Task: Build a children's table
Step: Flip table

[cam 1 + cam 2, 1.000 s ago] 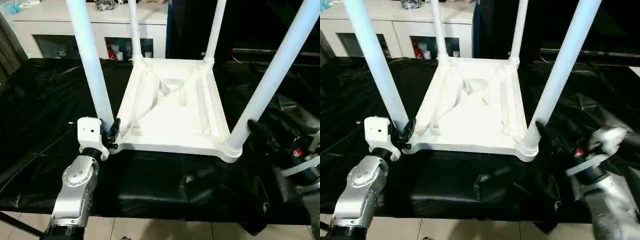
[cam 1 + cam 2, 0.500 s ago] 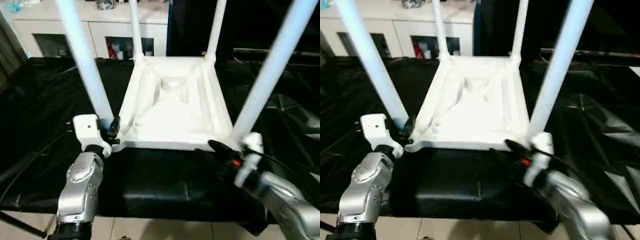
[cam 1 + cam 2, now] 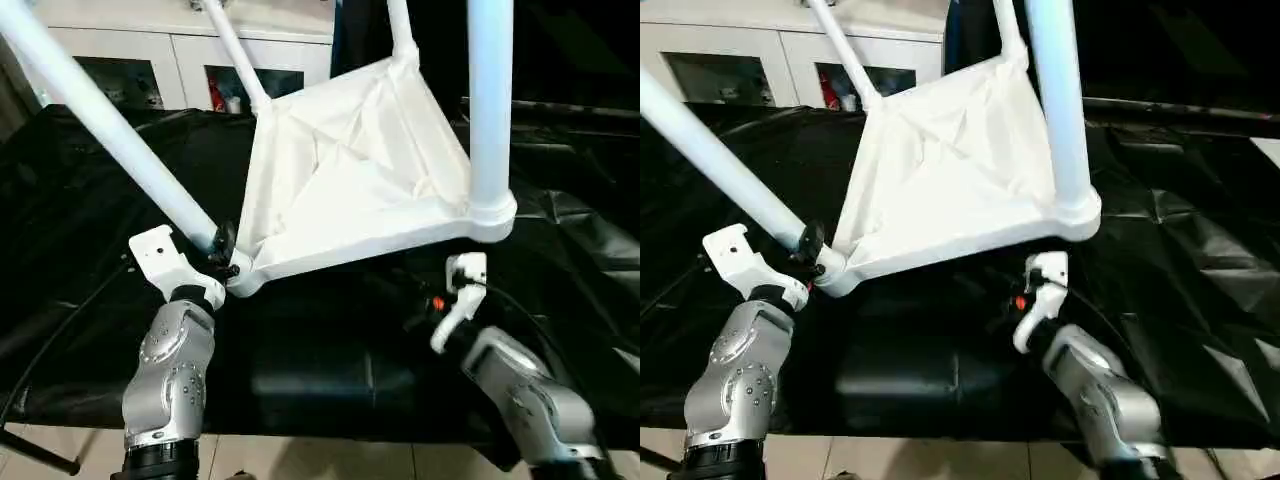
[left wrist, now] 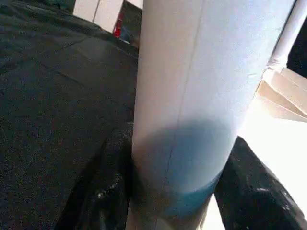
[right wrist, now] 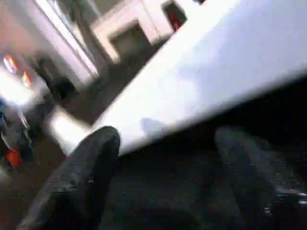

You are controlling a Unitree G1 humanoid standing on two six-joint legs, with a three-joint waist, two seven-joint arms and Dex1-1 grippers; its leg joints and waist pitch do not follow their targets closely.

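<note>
The children's table (image 3: 350,180) is upside down on a black sheet (image 3: 90,200) that covers the work surface. Its white tabletop (image 3: 340,190) is tipped: the near right corner is lifted up off the sheet, and the near left corner is low, close to the sheet. You can see the ribs on its underside. Four white legs stick out of the corner sockets. Because the tabletop is tipped, they all lean over to the left.

The left gripper (image 3: 222,252) is at the near left corner of the tabletop. Its two black fingers (image 4: 103,191) are closed around the near left leg (image 3: 110,140), right where the leg goes into its socket. In the left wrist view the leg sits tight between the two fingers, one on each side.

The right gripper (image 3: 420,312) is just in front of and below the middle of the tabletop's near edge, well left of the socket of the near right leg (image 3: 490,100). In the right wrist view its two black fingers (image 5: 81,177) stand wide apart, with the white edge of the tabletop across them. Nothing is pinched between them, so this gripper is open. I cannot tell if it touches the tabletop.

Behind the table, past the far edge of the black sheet, stands a white cabinet (image 3: 180,40) with glass doors.
</note>
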